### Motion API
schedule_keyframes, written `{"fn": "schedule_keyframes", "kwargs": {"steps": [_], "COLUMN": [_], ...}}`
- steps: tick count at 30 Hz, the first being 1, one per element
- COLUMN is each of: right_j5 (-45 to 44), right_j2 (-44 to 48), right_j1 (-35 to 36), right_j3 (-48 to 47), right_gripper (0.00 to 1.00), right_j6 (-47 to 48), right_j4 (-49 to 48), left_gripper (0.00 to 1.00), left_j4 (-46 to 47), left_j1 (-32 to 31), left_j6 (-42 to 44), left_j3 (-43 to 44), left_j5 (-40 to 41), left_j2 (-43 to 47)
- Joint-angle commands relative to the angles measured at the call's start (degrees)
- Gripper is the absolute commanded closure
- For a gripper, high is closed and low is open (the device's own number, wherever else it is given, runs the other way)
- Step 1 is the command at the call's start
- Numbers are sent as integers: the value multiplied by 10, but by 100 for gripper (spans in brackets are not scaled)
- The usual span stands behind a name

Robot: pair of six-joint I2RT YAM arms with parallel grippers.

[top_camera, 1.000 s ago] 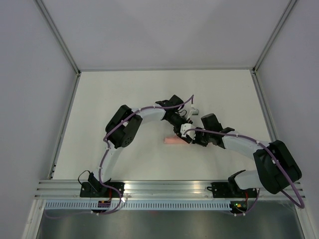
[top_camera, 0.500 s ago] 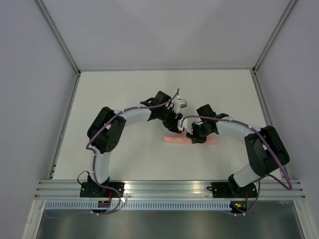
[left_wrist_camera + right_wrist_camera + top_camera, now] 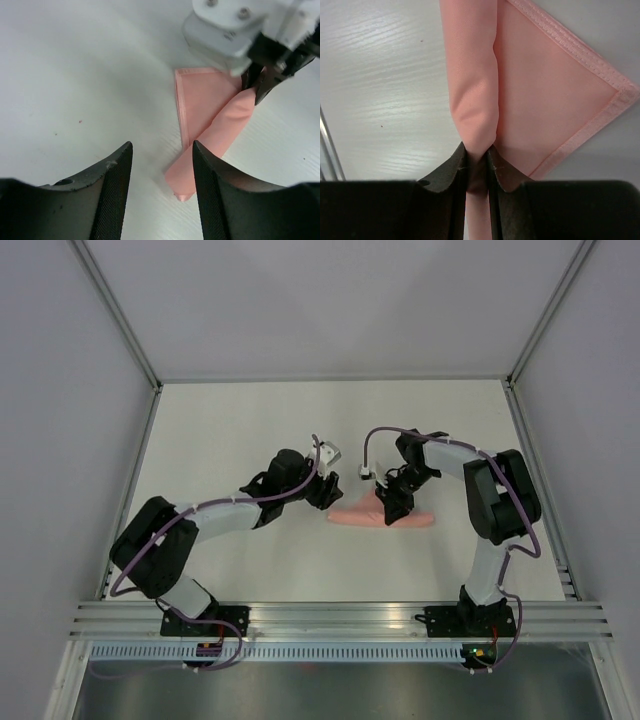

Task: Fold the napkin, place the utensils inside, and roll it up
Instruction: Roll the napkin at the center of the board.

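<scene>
- Thin, pale pink cloth napkin [image 3: 385, 517]: lies on the white counter [image 3: 230, 430], just right of centre in the overhead frame. It is mostly wound into a tube, with one hemmed flat corner not yet rolled in.
- Right jaws: narrow, pinching the tube across its width at lower centre of the right wrist frame; judged to keep the roll tight.
- Left jaws: half open, holding nothing, hovering by the tube's left end.
- Slim dark grey utensils: not visible; presumably wrapped inside, unconfirmed.

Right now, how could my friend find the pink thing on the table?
Look at the white table, near its middle. The napkin lies there, partly rolled into a tube, with the right gripper pinching it. It is the only pink thing there.
</scene>
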State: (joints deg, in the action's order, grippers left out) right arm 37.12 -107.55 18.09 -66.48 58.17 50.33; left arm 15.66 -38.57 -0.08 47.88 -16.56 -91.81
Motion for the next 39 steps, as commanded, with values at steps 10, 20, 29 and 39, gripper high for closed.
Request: {"fn": "schedule_keyframes", "kwargs": {"steps": [10,20,29,39], "right_j5": [34,44,42,51], "right_j2": [-195,-238,-253,-239], "right_j1": [-51,-61,-66,-69], "right_j3": [-164,-208,-226,-224], "right_gripper": [77,76,75,57], "right_j6": [70,64,62,58], "right_j4": [180,201,210,205], "left_gripper": [39,37,36,50], "left_j4": [100,60,57,14], "left_j1": [-192,-264,-266,-265], "left_j6": [179,308,341,331], "left_j3": [-45,59,96,114], "left_j5": [232,266,268,247], "left_j2": [-4,-115,-196,-227]}}
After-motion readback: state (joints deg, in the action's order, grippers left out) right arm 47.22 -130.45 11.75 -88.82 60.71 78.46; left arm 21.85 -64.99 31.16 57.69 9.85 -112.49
